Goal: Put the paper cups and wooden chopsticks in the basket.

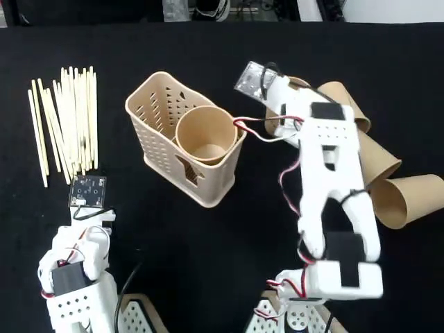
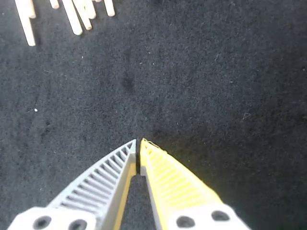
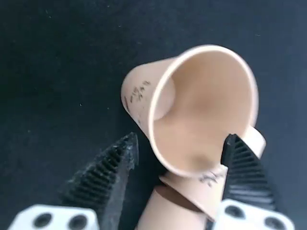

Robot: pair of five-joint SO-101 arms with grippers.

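Seen close, the right hand (image 3: 181, 145) straddles a tipped paper cup (image 3: 204, 103).

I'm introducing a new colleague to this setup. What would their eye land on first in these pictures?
Most likely the beige basket mid-table with a paper cup standing in it. Next, the right gripper, jaws open over a tipped cup in the heap right of the basket. Last, the wooden chopsticks at far left, the left gripper shut near them.

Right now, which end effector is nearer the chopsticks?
Left. The left end effector sits just short of the wooden chopsticks; the right end effector straddles a paper cup beyond the basket.
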